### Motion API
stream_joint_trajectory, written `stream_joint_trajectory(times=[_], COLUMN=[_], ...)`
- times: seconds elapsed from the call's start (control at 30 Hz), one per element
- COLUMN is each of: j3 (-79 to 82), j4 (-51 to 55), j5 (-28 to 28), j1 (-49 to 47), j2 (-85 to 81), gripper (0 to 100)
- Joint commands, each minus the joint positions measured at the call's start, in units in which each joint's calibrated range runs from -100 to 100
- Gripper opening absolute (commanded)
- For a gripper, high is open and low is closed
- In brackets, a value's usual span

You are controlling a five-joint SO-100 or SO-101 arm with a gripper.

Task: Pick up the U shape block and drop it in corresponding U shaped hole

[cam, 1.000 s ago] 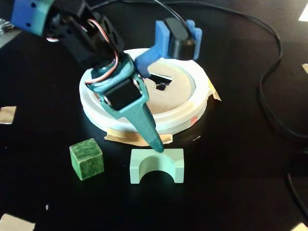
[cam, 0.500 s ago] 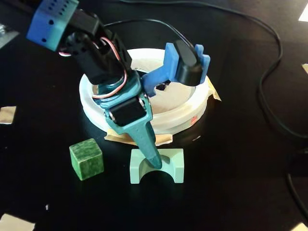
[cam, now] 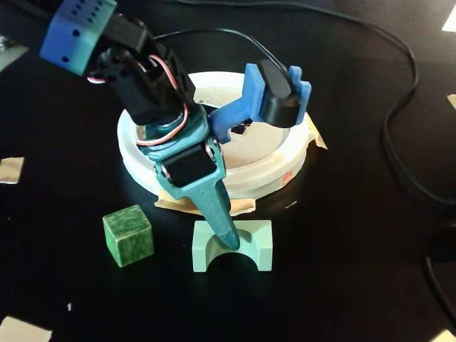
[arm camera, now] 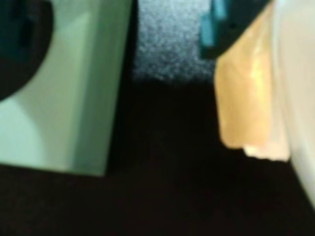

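Observation:
The pale green U-shaped block (cam: 249,251) lies flat on the black table in front of the white round container (cam: 288,165). My gripper (cam: 229,241) reaches down onto the block, and one teal finger (cam: 222,226) sits in the arch. In the wrist view the block (arm camera: 74,93) fills the left side. The gripper (arm camera: 118,29) looks open: a dark jaw is at the top left by the arch, a teal one at the top right, with a bare gap beside the block's leg. The container's holes are hidden by the arm.
A dark green cube (cam: 128,236) sits left of the U block. Tan paper (arm camera: 246,93) lies under the container's rim (arm camera: 295,98), right of the gripper. Black cables (cam: 399,121) run along the right. Tan scraps (cam: 10,169) lie at the table's left.

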Motion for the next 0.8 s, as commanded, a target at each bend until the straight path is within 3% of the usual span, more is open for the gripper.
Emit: stream_joint_trajectory(times=[0.0, 0.1, 0.23, 0.4, 0.53, 0.77], j3=[-5.27, -5.27, -5.27, -5.27, -5.27, -5.18], j4=[-0.44, 0.16, -0.14, 0.26, 0.26, 0.36], j5=[0.1, 0.15, 0.15, 0.15, 0.15, 0.2], j1=[1.35, 1.35, 1.35, 1.35, 1.48, 1.6], j2=[-1.53, -1.53, -1.62, -1.62, -1.62, -4.75], gripper=[56, 53, 30, 12, 7, 7])
